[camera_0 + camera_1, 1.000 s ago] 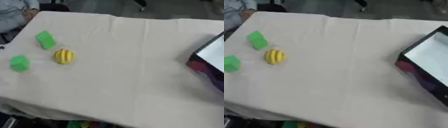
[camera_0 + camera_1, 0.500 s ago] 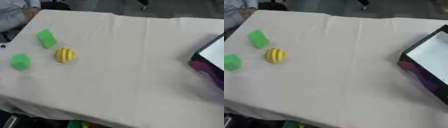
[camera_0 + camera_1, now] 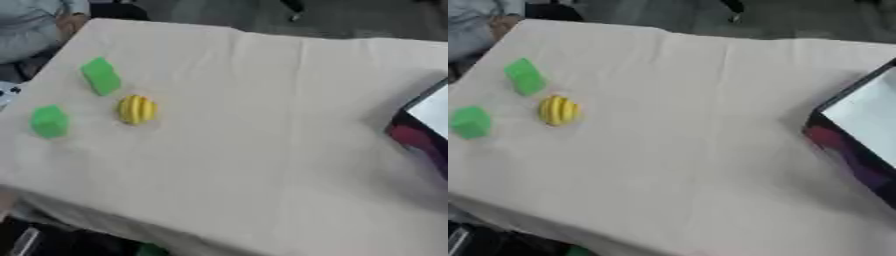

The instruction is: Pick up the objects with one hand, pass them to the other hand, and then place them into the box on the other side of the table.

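Note:
On the cream-covered table point(image 3: 245, 125), at the left, lie three small objects. A green block point(image 3: 101, 75) sits farthest back, a second green block point(image 3: 49, 121) lies nearer the left edge, and a yellow ridged ball point(image 3: 136, 109) rests between them, slightly to the right. At the right edge stands a dark box point(image 3: 859, 135) with a white inside and a reddish-purple side wall. Neither of my hands shows in either view.
The table's front edge point(image 3: 175, 220) drops to dark floor with something green below. A person in grey sits beyond the far left corner, not touching anything. The cloth between the objects and the box is bare.
The whole picture has drifted slightly right, so the camera has moved. The blocks, ball and box keep their places on the table.

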